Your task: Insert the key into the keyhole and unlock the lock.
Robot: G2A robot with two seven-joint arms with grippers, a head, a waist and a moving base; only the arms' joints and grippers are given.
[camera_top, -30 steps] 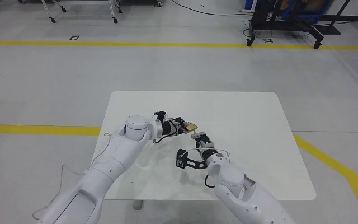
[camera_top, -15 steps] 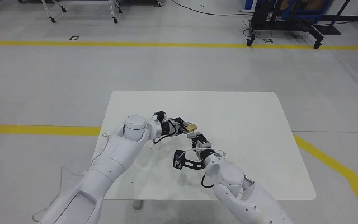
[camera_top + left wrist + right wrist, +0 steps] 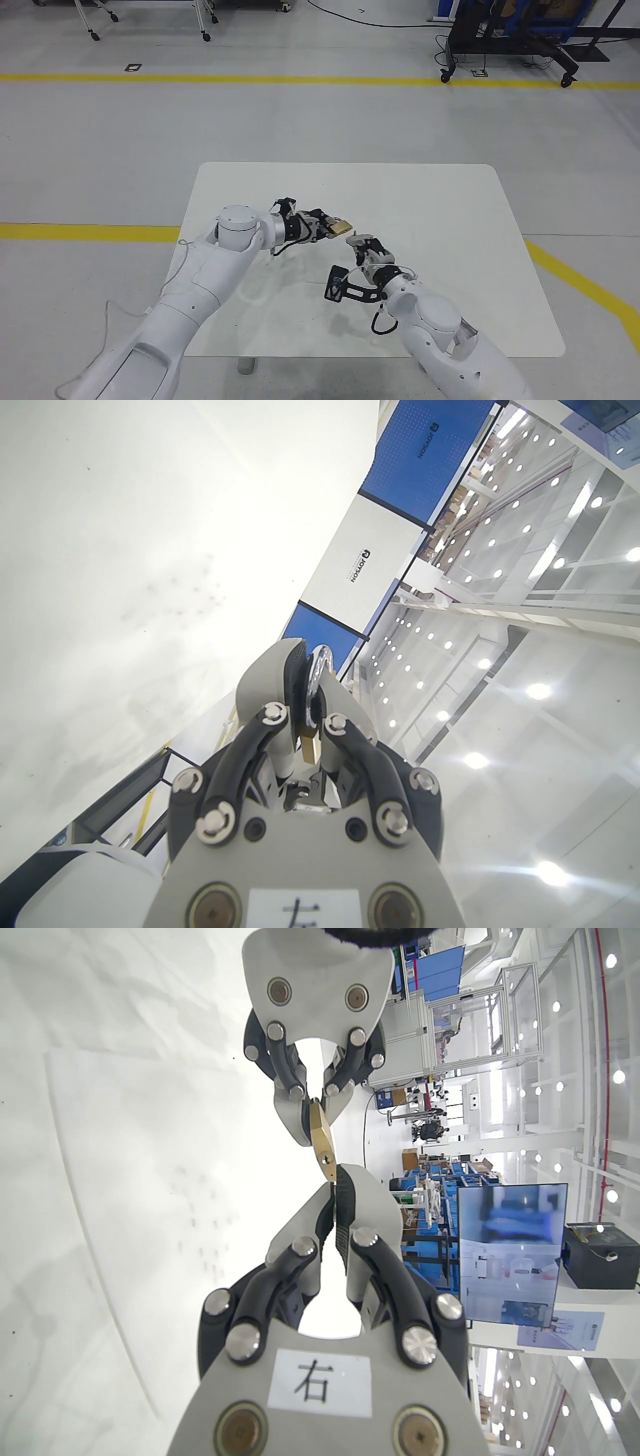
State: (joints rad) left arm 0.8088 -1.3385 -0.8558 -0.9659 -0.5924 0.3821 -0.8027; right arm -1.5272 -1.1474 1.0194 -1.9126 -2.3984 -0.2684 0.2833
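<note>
Near the middle of the white table [image 3: 450,200], the left gripper [image 3: 312,672] is clamped tight on a small padlock [image 3: 310,750], its dark ribbed pads pinching the rounded silver shackle while the blocky brass body hangs out beyond them; the padlock is held above the tabletop, keyhole end turned towards the right gripper [image 3: 332,1190]; that gripper sits just to the right and nearer, fingers pressed together on a thin sliver of metal, the key [image 3: 330,1186] seen edge-on; its tip is just short of the padlock's brass end, and it has not entered the keyhole; a white label with one character marks each wrist.
</note>
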